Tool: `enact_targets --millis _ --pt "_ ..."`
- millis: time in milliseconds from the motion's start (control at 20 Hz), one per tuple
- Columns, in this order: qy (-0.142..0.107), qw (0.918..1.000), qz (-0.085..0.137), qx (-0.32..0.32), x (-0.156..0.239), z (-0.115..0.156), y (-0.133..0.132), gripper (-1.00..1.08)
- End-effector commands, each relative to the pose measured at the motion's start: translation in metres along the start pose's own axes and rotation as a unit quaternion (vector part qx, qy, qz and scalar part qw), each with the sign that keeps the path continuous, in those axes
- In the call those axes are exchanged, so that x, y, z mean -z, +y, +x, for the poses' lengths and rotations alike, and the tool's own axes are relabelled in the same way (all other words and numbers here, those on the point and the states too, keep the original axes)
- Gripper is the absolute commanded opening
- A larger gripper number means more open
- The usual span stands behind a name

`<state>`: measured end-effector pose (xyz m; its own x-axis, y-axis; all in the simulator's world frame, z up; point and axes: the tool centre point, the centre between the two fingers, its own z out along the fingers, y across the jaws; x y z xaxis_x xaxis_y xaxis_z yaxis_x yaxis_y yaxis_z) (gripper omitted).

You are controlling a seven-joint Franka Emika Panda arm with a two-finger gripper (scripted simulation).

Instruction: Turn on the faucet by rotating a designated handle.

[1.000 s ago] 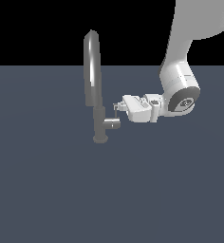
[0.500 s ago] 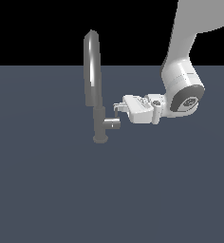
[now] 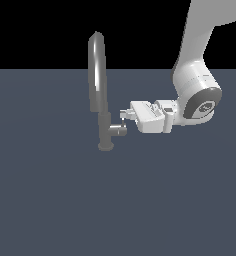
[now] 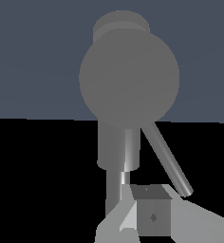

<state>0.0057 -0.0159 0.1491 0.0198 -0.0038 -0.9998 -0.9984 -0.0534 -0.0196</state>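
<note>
The faucet (image 3: 101, 95) stood left of centre in the exterior view, base on the grey surface (image 3: 50, 200). The handle (image 3: 118, 129) projected from its lower body toward the frame's right. The gripper (image 3: 123, 115) sat just above the stub, at the lever rod (image 4: 167, 160). Its fingers (image 4: 152, 216) appeared close-set, but whether they clasped the rod could not be determined.

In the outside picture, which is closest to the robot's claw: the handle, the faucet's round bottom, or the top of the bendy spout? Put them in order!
From the gripper:
1. Handle, just below its tips.
2. Faucet base, lower, toward the exterior view's left.
3. Spout top, high above.
</note>
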Motion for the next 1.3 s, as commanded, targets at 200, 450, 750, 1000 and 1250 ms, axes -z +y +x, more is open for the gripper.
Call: enact_targets --millis 200,450,750,1000,1250 --pt "-0.001 1.0000 -0.001 -0.004 0.000 0.012 0.021 -1.00" --pt "0.000 1.0000 -0.001 0.005 0.000 0.010 0.023 -1.00" --pt "-0.002 1.0000 -0.002 -0.005 0.000 0.046 0.048 -1.00" --pt "-0.002 1.0000 -0.003 0.006 0.000 0.044 0.042 -1.00" --pt "-0.002 1.0000 -0.002 -0.004 0.000 0.074 0.049 -1.00"
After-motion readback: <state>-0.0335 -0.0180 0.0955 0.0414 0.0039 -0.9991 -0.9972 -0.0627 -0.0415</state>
